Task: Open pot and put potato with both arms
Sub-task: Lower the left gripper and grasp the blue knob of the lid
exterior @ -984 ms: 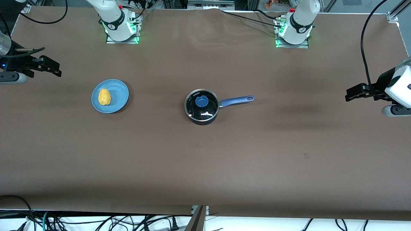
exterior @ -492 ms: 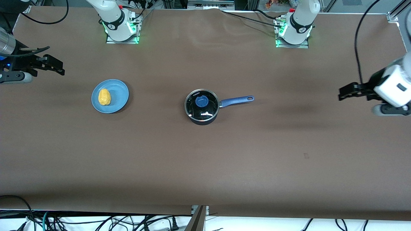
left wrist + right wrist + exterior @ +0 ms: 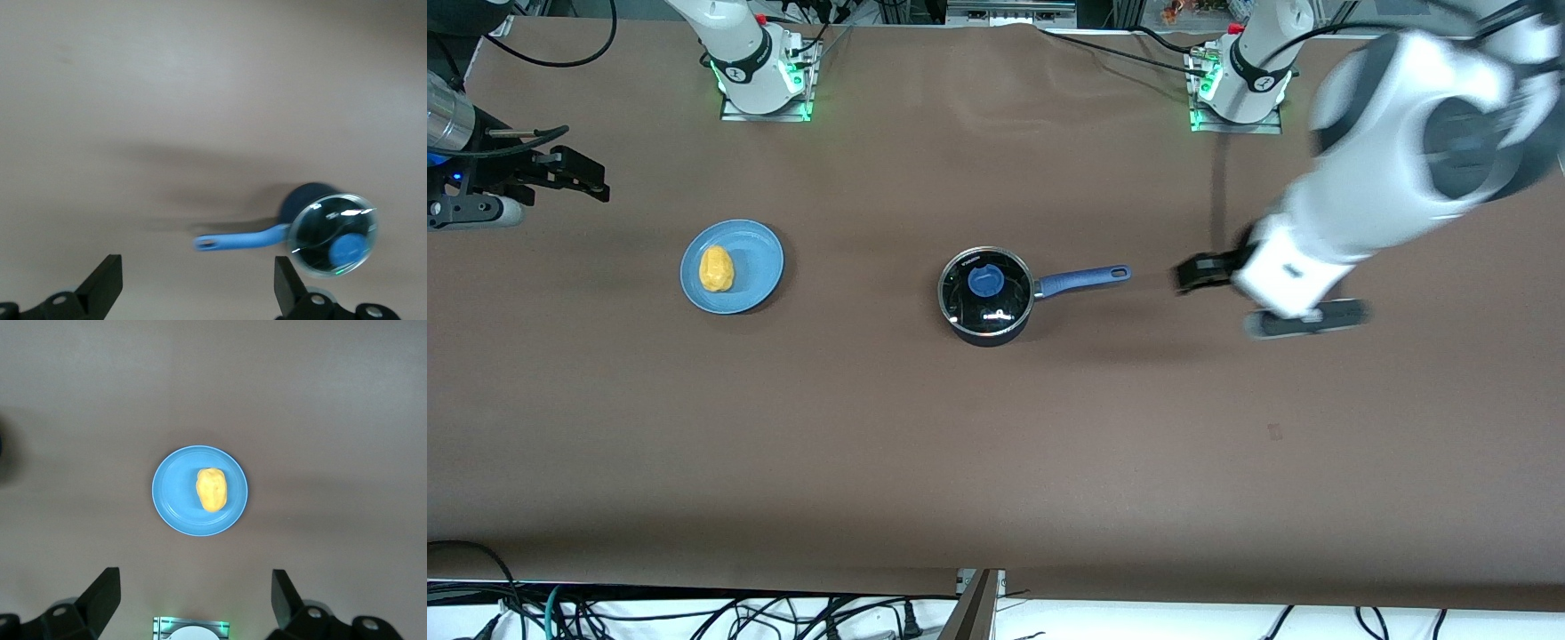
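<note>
- Seeing my left hand (image 3: 1192,274) spread wide over the desk (image 3: 996,444), near the handle of the lidded pot (image 3: 986,294).
- My right hand (image 3: 583,178) is spread wide too, over the desk's right-arm end; the potato (image 3: 716,268) lies on a plate (image 3: 758,263).

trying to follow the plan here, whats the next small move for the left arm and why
Probably carry the left gripper, jaws open, on over the pot and down onto the lid's blue knob. The glass lid is on, and the potato lies on the blue plate, so the pot must open first.
</note>
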